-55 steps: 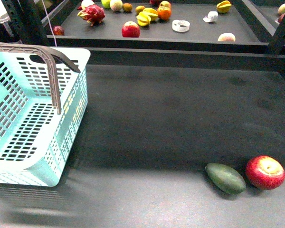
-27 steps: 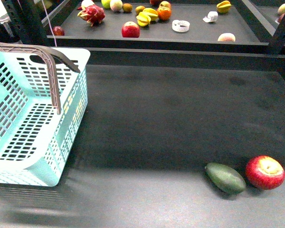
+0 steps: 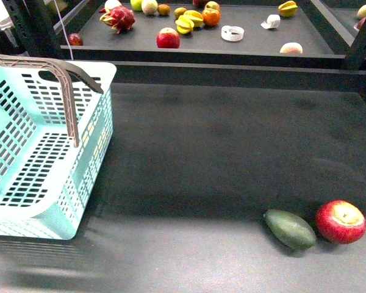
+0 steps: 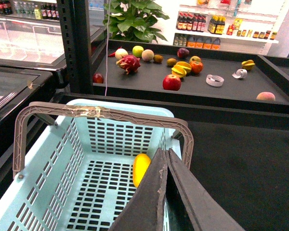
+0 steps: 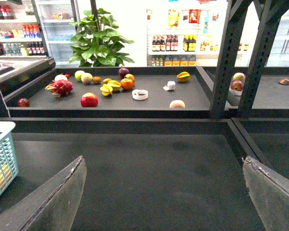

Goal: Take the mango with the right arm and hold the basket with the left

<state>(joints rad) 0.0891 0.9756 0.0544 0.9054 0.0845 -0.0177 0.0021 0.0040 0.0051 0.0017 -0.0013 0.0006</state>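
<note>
Sitting idle: mango already in basket, nothing moving

Comparing the front view against the two earlier frames: no visible change. Basket [image 3: 43, 152] holds the same spot at the 9 o'clock side of the surface [image 3: 232, 152]; green fruit [image 3: 290, 229] and red apple [image 3: 340, 221] stay put, touching or nearly so, at about 4 o'clock. Neither arm shows in the front view.

Mango [image 4: 140, 168] is visible in the left wrist view and, through the basket's slots, in the right wrist view: lying on the basket floor near the wall that faces the open surface, partly hidden by the left fingers [image 4: 166, 192]. It is not on the surface anywhere.

Left fingers are pressed together, with nothing visibly between them, hanging above the basket's near rim just beside the handle [image 4: 106, 114]. I can't confirm any contact with the basket, so "hold basket" reads as not verified.

Right fingers [image 5: 53, 202] are spread wide, empty, raised over bare surface, looking toward the far shelf [image 5: 149, 103] of assorted fruit.

Judgement: pick-and-drop looks done; right arm is clear. Static scene suggests end of the episode or a pause. Only open item is the left grip on the basket.
</note>
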